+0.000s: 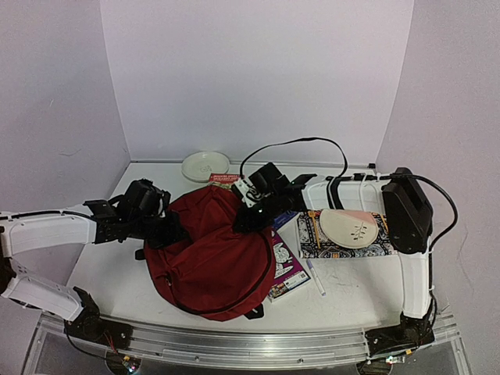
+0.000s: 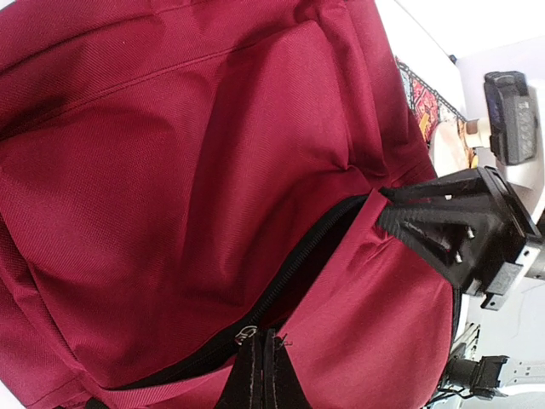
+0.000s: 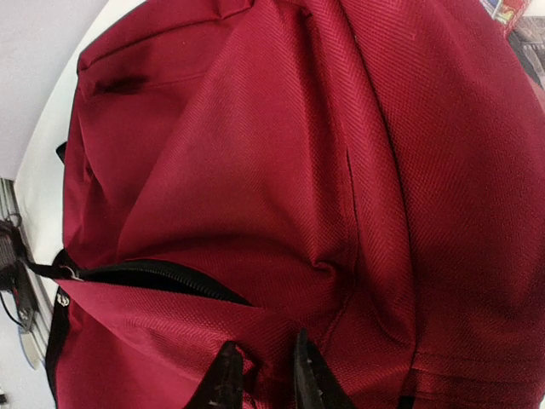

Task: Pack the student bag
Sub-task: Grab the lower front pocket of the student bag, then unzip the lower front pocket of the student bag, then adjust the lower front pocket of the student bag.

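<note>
Though slack, dark red student bag, part-unzipped

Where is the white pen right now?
In the top view, the pen lies right of centre, beside the purple booklet, on the near side of the patterned book.

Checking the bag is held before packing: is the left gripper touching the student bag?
Touching. The left wrist view shows the left gripper pinched shut on the red fabric of the student bag, just beside its zip.
</note>
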### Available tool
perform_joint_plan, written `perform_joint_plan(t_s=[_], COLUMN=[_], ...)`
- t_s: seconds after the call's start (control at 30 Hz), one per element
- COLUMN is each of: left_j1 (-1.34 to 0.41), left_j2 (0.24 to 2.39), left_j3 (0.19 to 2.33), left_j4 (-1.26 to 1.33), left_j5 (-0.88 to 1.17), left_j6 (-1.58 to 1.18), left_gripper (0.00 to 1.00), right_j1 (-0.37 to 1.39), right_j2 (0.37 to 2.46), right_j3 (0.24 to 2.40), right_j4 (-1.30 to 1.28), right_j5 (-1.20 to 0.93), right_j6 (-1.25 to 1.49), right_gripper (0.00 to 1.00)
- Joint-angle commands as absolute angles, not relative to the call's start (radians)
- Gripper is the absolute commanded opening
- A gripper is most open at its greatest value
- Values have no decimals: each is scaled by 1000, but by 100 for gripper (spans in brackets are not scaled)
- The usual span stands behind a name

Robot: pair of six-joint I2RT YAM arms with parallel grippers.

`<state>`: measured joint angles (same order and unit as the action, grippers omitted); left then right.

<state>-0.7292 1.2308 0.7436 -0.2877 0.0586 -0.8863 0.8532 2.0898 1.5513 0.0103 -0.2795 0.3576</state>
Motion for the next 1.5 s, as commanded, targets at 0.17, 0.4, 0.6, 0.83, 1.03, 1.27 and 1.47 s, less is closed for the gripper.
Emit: perform_joint_plan(t_s=[0.17, 0.4, 0.6, 0.83, 1.03, 1.27, 1.47], left_j1=[-723, -723, -721, -721, -721, -721, -720], left_j2=[1133, 1058, 1004, 996, 987, 984, 1026], left_j3=[717, 673, 643, 644, 659, 701, 850], left_j4=[-353, -492, -593, -688, -686, -673, -645], left_j5=[18, -75, -131, -161, -158, -187, -237], left_j6=[-895, -941, -1007, -1027, -990, -943, -759], left_gripper=[0, 0, 0, 0, 0, 19, 40], right_j1=[846, 818, 799, 797, 797, 798, 799], right_j2=[2032, 1974, 1951, 1950, 1958, 1962, 1958], right_j3=[1542, 1530, 1505, 1499, 1492, 1496, 1481], right_j4=[-29, -20, 10, 59, 117, 134, 153], right_j5=[-196, -166, -168, -195, -276, -332, -357], right_j6=[334, 316, 326, 334, 343, 322, 302], right_gripper=[0, 0, 0, 0, 0, 0, 0])
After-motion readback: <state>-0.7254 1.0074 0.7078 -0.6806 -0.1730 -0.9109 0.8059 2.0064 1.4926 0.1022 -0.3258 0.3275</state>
